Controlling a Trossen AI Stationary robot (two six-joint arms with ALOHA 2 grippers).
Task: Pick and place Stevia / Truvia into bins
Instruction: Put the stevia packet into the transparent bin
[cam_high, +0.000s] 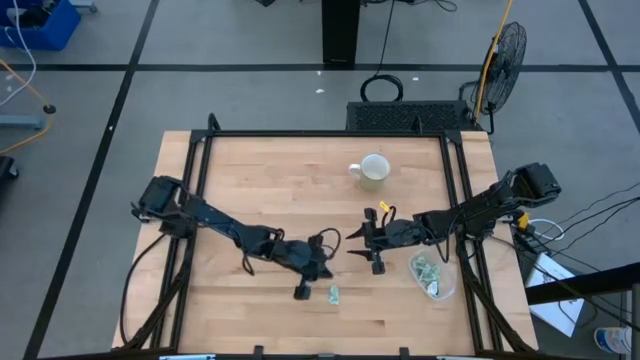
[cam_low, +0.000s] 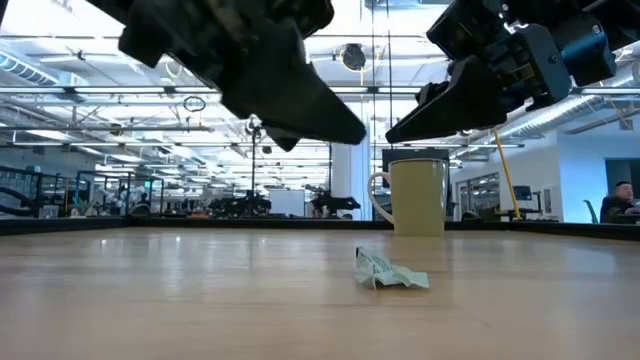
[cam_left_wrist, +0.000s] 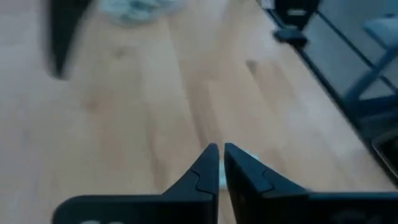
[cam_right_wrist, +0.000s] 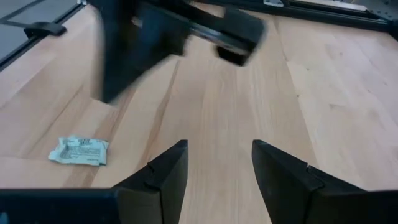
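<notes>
One crumpled pale green and white sachet (cam_high: 334, 293) lies flat on the wood near the table's near edge, also seen in the low view (cam_low: 390, 272) and the right wrist view (cam_right_wrist: 79, 150). The clear bin (cam_high: 432, 275) stands to its right with several sachets inside. My left gripper (cam_high: 312, 280) hovers shut just left of the loose sachet, its tips (cam_left_wrist: 219, 163) almost together, with a pale edge of the sachet (cam_left_wrist: 247, 158) showing past them. In the low view it (cam_low: 340, 125) is well above the wood. My right gripper (cam_high: 370, 248) is open (cam_right_wrist: 217, 168), raised between the mug and the bin.
A white mug (cam_high: 372, 170) stands upright toward the far edge, behind the grippers (cam_low: 415, 195). A black metal frame (cam_high: 462, 200) borders the table on its left, far and right sides. Bare wood (cam_high: 250, 190) lies between the left arm and the mug.
</notes>
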